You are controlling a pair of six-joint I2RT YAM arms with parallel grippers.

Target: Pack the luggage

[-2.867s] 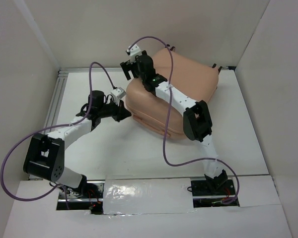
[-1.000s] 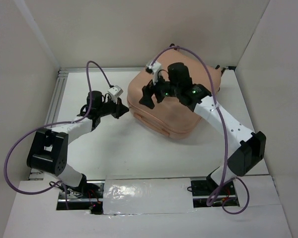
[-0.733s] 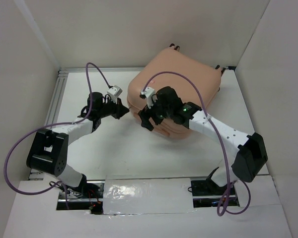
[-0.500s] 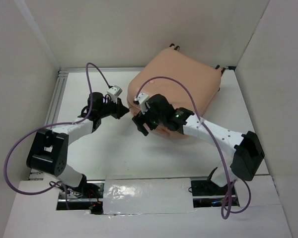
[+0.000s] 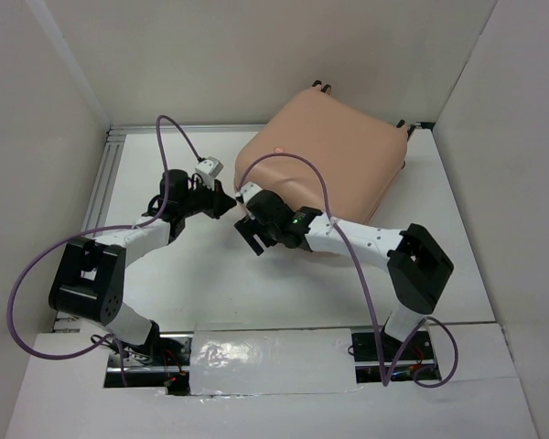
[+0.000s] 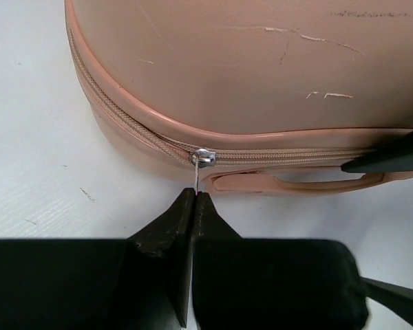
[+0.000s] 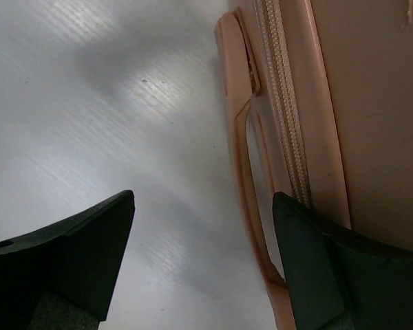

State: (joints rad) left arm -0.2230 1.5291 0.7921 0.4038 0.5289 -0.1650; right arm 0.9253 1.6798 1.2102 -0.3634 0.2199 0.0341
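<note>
On the left, the left gripper (image 6: 193,196) is pressed together, pinching the zipper pull (image 6: 202,158) at the near left corner of the luggage (image 5: 339,137). The luggage lies closed at the back centre of the table (image 5: 210,283). Zipping it shut seems the step in hand, and the next move calls for dragging the pull onward. Further right, the right gripper (image 7: 203,199), spread wide, has swung down from atop the luggage to its side handle (image 7: 235,158).

Peach-pink hard-shell luggage (image 5: 334,146), shell closed, lying flat
</note>
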